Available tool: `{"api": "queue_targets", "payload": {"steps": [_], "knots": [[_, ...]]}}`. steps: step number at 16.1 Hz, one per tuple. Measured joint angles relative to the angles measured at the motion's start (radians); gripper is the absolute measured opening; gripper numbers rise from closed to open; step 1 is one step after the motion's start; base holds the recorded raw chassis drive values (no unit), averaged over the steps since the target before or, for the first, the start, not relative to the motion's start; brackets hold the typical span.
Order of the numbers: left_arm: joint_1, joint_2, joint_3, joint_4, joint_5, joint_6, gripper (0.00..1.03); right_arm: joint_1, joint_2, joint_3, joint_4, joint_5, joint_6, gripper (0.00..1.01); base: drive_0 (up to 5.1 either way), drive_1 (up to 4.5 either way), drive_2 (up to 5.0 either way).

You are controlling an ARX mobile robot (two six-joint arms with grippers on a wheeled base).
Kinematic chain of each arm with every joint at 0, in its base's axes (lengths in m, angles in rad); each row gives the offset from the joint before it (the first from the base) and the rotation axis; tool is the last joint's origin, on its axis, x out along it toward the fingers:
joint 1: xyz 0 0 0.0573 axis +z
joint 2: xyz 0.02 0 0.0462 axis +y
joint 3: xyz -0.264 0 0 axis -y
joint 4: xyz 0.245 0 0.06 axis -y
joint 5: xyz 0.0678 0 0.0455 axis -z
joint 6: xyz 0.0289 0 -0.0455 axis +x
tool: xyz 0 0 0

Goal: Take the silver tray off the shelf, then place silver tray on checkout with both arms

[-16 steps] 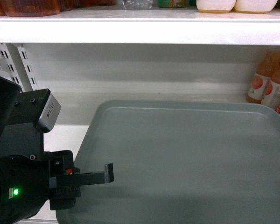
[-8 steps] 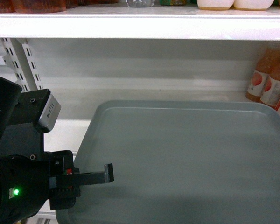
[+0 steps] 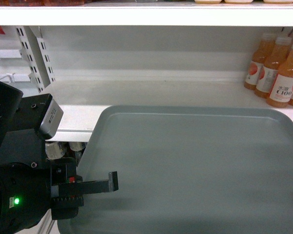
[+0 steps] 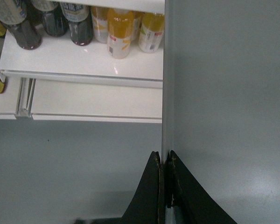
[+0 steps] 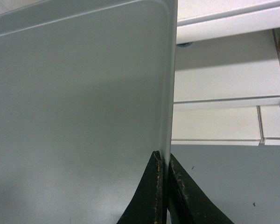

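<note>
The silver tray [image 3: 195, 165] is a large grey-green rectangle held level in front of the shelf [image 3: 136, 92], its far rim overlapping the shelf's front lip. My left gripper [image 3: 110, 183] is shut on the tray's left rim, one black finger lying across the top. In the left wrist view the left gripper [image 4: 164, 161] pinches the thin rim of the tray [image 4: 224, 93]. In the right wrist view my right gripper [image 5: 164, 161] is shut on the right rim of the tray [image 5: 79, 93]. The right gripper is outside the head view. The checkout is out of view.
Orange drink bottles [image 3: 271, 73] stand at the shelf's back right. An upper shelf board [image 3: 146, 14] runs overhead, with slotted brackets [image 3: 36, 53] at the left. Lower shelves hold more bottles [image 4: 119, 28], and grey floor [image 4: 74, 163] lies beneath the tray.
The shelf has dropped back and the upper board has risen in the head view, showing more bottles and the shelf's front lip. The tray has moved back with me from the shelf. Both grips hold.
</note>
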Motion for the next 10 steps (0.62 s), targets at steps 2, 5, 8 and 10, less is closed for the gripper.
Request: {"api": "queue_targets", "payload": {"steps": [2,5,8,10], "knots": [[0.0,0.0,0.0,0.003,0.0,0.0,0.03,0.0,0.0,0.0,0.005,0.0,0.0,0.03,0.0,0.0,0.0],[0.0,0.0,0.0,-0.003,0.0,0.0,0.03,0.0,0.0,0.0,0.0,0.0,0.0,0.03,0.2,-4.12,4.5],[0.0,0.0,-0.002,-0.003,0.0,0.0,0.03,0.0,0.0,-0.001,0.003,-0.001,0.0,0.03,0.2,-4.12,4.5],[0.0,0.0,-0.002,-0.001,0.0,0.0,0.03,0.0,0.0,-0.001,0.0,-0.001,0.0,0.03,0.2,-4.12,4.5]]}}
